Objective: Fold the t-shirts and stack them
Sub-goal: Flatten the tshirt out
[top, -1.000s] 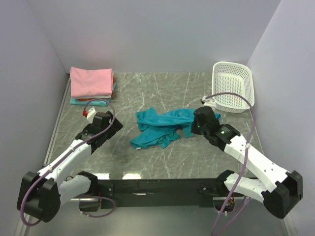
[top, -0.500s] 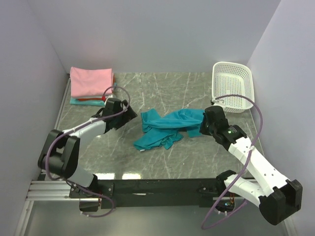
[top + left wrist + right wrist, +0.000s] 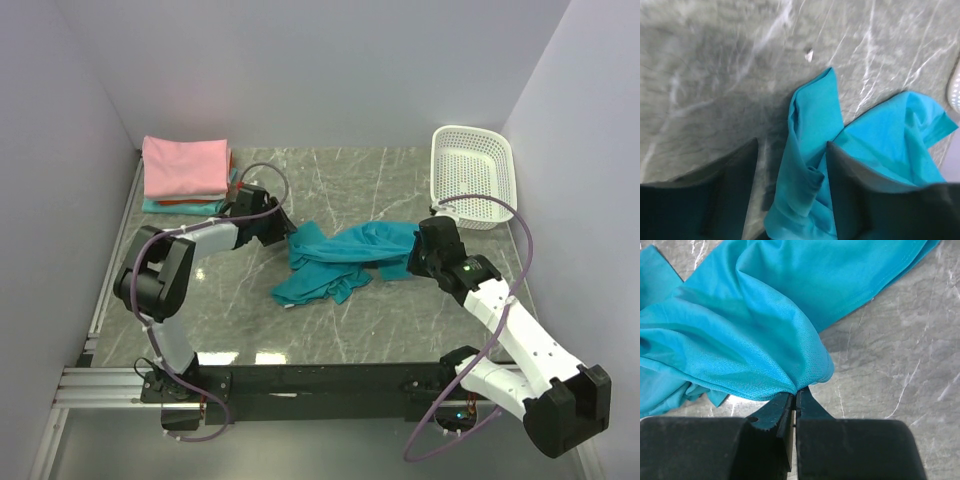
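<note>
Far left, behind and outboard of the left pincer (image 3: 283,228), sits the folded stack (image 3: 185,172): pink on top, aqua and red edges under it, near the arm but clear of the jaws.

The left pincer is released, jaws apart, low over the table (image 3: 350,330) and straddling the left end of the teal t-shirt (image 3: 335,262). In the wrist view a rolled fold of cloth runs between the two fingers (image 3: 730,195). It sits hard against the right one with a gap at the left one, so nothing is clamped yet.

The shirt lies crumpled and twisted between the two pincers, its bulk sagging toward the near side, not spread at all.

The right pincer (image 3: 412,262) is clenched, grasping the shirt's right end. Its wrist view shows the cloth gathered into a thin pinch right at the fingertips. The white basket (image 3: 472,175) is just beyond it, not touching.

My read: this step is getting a second hold so the shirt can be pulled open.

Risks from here:
- The left jaws could close on that rolled fold and trap several layers, so the shirt stays bunched when stretched.
- The fold is off-centre in the jaws, so a closing finger could nudge it out and catch only an edge.
- The right hold is a tip pinch, so a hard pull apart could slip it free.
- The twist could survive the pull and leave the shirt askew.
</note>
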`<state>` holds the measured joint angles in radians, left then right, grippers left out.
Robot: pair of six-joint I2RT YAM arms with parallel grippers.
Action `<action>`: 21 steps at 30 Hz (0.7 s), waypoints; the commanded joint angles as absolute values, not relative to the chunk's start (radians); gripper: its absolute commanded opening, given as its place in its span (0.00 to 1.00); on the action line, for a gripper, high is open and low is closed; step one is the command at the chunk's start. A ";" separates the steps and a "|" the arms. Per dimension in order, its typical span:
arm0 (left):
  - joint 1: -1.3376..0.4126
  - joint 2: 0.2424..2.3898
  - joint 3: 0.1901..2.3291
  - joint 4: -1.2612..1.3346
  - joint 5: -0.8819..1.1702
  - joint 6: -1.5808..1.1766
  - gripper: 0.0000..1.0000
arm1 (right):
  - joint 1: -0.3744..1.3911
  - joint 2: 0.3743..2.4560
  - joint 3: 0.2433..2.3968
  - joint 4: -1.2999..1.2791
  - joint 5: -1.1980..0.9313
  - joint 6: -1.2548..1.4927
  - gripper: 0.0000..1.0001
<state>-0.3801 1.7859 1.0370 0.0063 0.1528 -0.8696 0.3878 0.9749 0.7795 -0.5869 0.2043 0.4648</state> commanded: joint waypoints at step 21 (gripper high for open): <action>-0.411 1.303 1.134 -0.257 -0.224 -0.825 0.01 | 0.333 0.836 1.044 -0.604 0.362 0.449 0.00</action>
<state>-0.4118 1.4227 1.0756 -0.2058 -0.0521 -0.8494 0.3443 0.8913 0.9451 -0.6186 0.2855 0.4549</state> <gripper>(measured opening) 0.032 0.018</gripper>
